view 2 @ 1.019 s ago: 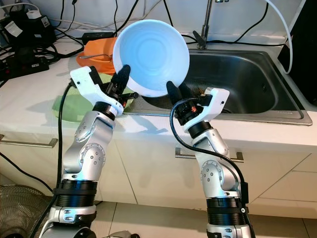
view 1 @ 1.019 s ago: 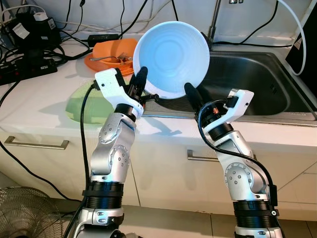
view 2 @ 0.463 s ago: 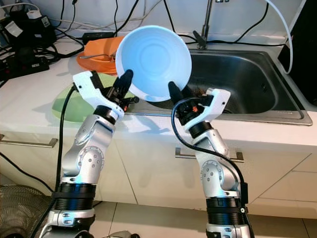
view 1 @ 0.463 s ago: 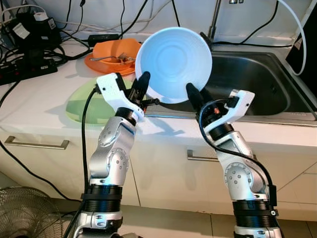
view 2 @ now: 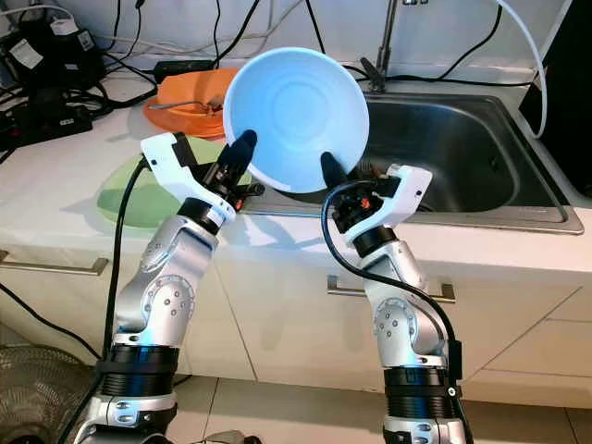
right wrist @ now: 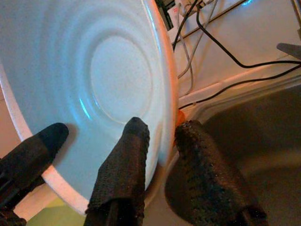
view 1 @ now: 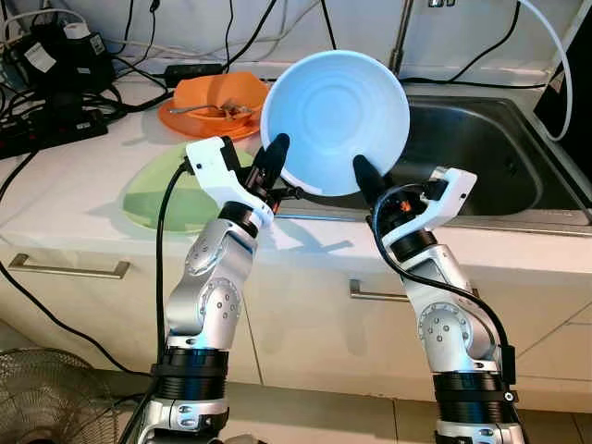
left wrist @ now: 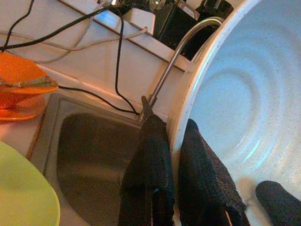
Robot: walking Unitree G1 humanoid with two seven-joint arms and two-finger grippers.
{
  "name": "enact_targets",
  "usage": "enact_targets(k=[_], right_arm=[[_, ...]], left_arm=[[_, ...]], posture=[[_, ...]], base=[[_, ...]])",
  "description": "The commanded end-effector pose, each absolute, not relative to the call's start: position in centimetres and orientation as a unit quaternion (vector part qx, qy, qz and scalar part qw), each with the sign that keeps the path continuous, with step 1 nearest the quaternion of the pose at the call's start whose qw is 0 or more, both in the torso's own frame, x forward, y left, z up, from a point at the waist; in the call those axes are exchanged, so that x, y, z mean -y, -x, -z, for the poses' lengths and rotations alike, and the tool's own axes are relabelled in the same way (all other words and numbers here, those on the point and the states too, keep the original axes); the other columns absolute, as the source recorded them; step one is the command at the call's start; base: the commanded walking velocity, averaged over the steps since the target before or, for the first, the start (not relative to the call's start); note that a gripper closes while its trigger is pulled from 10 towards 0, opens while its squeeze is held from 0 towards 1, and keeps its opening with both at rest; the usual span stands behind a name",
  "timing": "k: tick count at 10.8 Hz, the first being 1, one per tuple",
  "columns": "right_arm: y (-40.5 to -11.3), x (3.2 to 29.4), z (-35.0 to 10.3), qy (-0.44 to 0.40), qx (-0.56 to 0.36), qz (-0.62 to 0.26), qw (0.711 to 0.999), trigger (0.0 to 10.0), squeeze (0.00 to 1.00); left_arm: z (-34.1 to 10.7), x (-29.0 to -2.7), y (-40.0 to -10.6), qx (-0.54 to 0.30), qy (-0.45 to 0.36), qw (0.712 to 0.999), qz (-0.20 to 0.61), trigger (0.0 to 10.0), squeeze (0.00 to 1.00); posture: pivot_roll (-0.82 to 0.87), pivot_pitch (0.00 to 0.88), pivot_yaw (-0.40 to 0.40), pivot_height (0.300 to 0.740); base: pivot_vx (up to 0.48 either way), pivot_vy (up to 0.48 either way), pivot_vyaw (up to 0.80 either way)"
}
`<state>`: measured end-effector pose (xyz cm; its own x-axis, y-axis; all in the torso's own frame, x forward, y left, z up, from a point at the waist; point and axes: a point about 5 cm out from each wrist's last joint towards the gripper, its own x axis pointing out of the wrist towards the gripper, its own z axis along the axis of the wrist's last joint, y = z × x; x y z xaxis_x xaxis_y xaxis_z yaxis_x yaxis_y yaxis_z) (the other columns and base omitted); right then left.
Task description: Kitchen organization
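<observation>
Pale blue bowl (view 1: 335,122) was held up in the air between both arms, tipped on edge with its ringed inside facing the camera, above the near rim of the steel sink (view 1: 481,153) and the front edge of the white surface (view 1: 65,199). The left pincer (view 1: 275,154) gripped the bowl's lower left rim: in the left wrist view its two black fingers (left wrist: 153,165) sat close together with the bowl's edge pinched between them, one on the outside wall and one on the inside. The right pincer (view 1: 363,173) stood open around the lower right rim; in the right wrist view one finger (right wrist: 127,160) pressed the inside of the bowl and the other lay behind the rim, the gap between them wider than the bowl wall.

Just beside the left arm, a light green plate (view 1: 171,190) lay flat on the surface. Behind it stood an orange dish (view 1: 208,102) with a utensil resting in it. Black cables (view 1: 139,74) and power adapters crowded the back left corner. A faucet (view 1: 400,37) rose behind the sink. Below the surface ran white cabinet fronts with metal handles (view 1: 69,270), and a floor fan (view 1: 51,402) stood at the lower left.
</observation>
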<state>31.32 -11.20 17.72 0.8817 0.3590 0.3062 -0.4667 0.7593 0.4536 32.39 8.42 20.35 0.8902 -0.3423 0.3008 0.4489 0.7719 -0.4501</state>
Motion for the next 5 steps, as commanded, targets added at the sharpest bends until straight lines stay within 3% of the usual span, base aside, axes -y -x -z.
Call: enact_targets(k=[1,5], right_arm=[[-31.52,11.05,-17.96,-0.27,0.101,-0.223,0.931,0.0,0.0],[-31.57,11.07,-18.0,-0.276,0.103,-0.22,0.93,0.0,0.0]], left_arm=[[-21.29,-8.06,-31.88,0.12,0.263,0.928,0.234,10.0,0.0],[-20.98,-8.18,-31.94,0.117,0.243,0.935,0.228,10.0,0.0]], posture=[[0.08,0.0,0.043,0.74],[0.08,0.0,0.041,0.74]], base=[[0.0,0.0,0.0],[0.0,0.0,0.0]])
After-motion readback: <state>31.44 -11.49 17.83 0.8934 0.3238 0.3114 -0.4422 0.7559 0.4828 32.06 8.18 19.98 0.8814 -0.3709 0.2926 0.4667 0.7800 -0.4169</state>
